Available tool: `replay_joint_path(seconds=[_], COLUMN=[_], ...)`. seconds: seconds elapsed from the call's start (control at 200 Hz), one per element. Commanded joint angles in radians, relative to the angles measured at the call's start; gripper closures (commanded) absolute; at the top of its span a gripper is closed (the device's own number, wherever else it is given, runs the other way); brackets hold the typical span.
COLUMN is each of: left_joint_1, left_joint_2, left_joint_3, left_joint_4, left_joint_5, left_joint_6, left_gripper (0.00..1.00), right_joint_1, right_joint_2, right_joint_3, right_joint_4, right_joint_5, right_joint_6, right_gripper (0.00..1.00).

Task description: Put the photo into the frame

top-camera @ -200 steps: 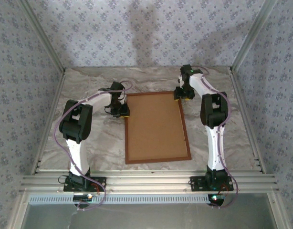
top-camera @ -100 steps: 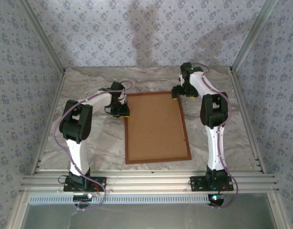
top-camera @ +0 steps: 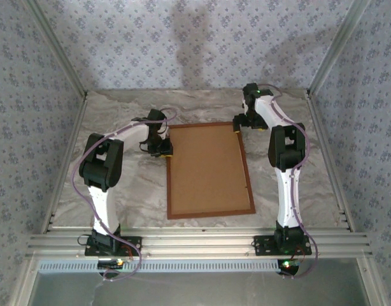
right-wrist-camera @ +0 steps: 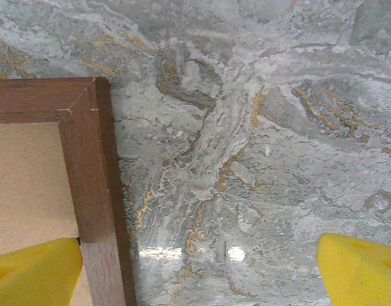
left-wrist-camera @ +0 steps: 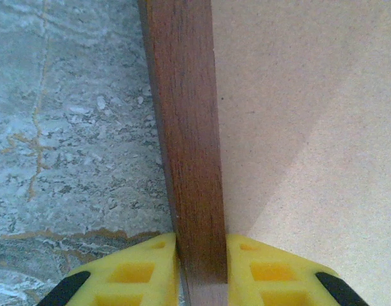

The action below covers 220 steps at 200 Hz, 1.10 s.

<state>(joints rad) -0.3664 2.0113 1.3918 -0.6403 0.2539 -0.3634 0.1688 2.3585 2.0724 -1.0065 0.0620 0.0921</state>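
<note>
Soft, even overhead light; a faint shadow smudges the back wall (top-camera: 192,38). Glare glints on the marble worktop (right-wrist-camera: 234,254). Grain on the frame (left-wrist-camera: 186,127) looks sharp.

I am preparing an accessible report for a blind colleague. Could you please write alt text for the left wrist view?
The left pincer grips the narrow reddish-brown side of a wooden frame, with one yellow finger on each side of it. To the right of the frame lies a plain brown board; to the left is the grey marbled table.
</note>
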Motion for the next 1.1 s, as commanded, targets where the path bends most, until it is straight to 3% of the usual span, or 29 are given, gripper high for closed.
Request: replay_joint_path(seconds=[0.0,0.425,0.785,1.094], left_joint_1=[0.000,0.000,0.000,0.000], left_joint_2=[0.073,0.075,0.070,0.066], left_joint_3=[-0.025,-0.020,-0.025,-0.024], left_joint_4=[-0.012,-0.012,-0.010,-0.015], left_joint_5=[-0.044,-0.046,-0.046,-0.050], left_joint_6=[0.017,0.017,0.020,0.023], left_gripper=[0.77,0.77,0.77,0.77], right_joint_1=[0.000,0.033,0.085,0.095], right_joint_2=[0.015,0.046,0.138,0.120], right_joint_3=[-0.011,-0.043,0.036,0.063], right_joint_4=[-0.027,-0.043,-0.112,-0.111], right_joint_5=[0.025,0.014,0.019,-0.007], right_joint_6=[-0.003,0.002,0.006,0.006], right_gripper=[0.04,0.05,0.06,0.06])
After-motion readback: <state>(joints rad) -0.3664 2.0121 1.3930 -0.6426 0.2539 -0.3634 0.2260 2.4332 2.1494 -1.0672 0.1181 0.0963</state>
